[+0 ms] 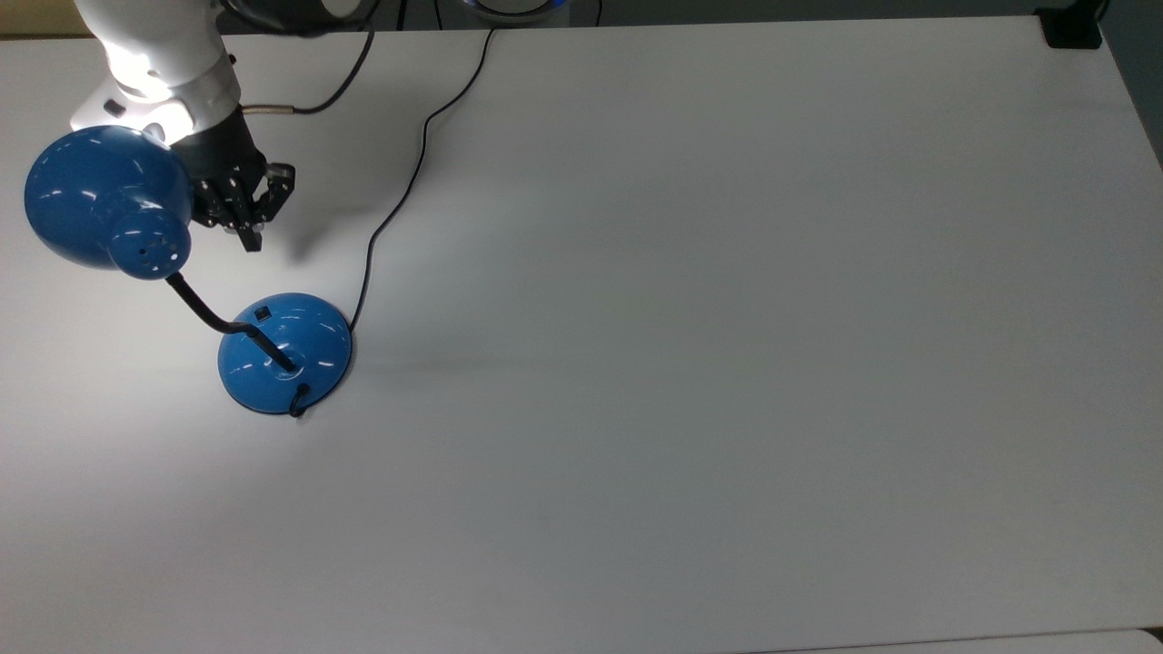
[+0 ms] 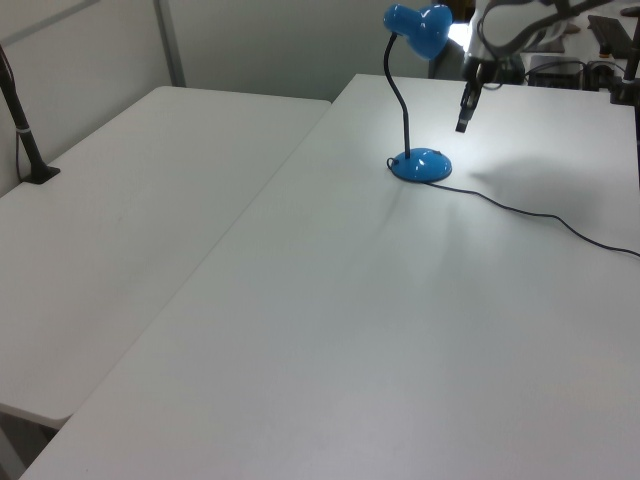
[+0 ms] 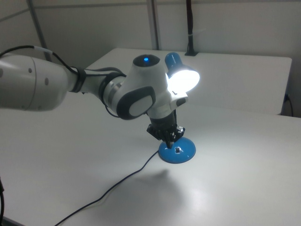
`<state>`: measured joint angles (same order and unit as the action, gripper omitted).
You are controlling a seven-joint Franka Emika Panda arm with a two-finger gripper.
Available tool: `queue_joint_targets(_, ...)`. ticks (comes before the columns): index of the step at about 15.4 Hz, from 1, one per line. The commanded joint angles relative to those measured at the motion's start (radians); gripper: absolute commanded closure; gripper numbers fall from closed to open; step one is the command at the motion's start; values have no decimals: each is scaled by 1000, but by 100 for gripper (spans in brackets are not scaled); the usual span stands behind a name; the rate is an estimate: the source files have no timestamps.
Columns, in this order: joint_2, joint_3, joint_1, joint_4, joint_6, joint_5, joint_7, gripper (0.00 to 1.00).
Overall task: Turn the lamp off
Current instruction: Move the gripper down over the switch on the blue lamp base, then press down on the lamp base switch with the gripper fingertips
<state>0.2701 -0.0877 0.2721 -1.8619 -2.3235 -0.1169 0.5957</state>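
Observation:
The lamp is lit and stands on the white table (image 1: 727,363), toward the top view's left. Its blue dome shade (image 1: 100,195) hangs on a black gooseneck (image 1: 204,313) above the round blue base (image 1: 284,352). A small black switch (image 1: 263,313) sits on the base's upper side. In the right view the shade (image 3: 183,80) glows bright over the base (image 3: 177,150). My gripper (image 1: 250,238) is shut with nothing in it. It points down beside the shade, a short way above the switch and apart from the base. It also shows in the left view (image 2: 461,125) and the right view (image 3: 170,138).
The lamp's black cord (image 1: 400,200) runs from the base to the table's far edge in the top view. A black clamp (image 1: 1072,32) sits at the top view's upper right corner. A second white table (image 2: 150,180) adjoins on the left view's left.

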Motion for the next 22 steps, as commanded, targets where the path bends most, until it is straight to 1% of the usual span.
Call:
queue_joint_targets(1, 34, 3, 1, -22, -106, -21, -42, 100)
queue_joint_targets(4, 75, 3, 1, -20, -192, -23, -74, 100)
queue_joint_targets(9, 106, 6, -1, -19, -249, -23, -91, 100)
queue_joint_targets(11, 121, 6, 1, -11, -252, -33, -93, 100)
queue_joint_targets(13, 121, 8, 1, -5, -252, -87, -91, 100)
queue_joint_targets(14, 121, 8, 1, 3, -252, -101, -91, 100)
queue_joint_targets(22, 133, 13, -1, 1, -254, -103, -89, 100)
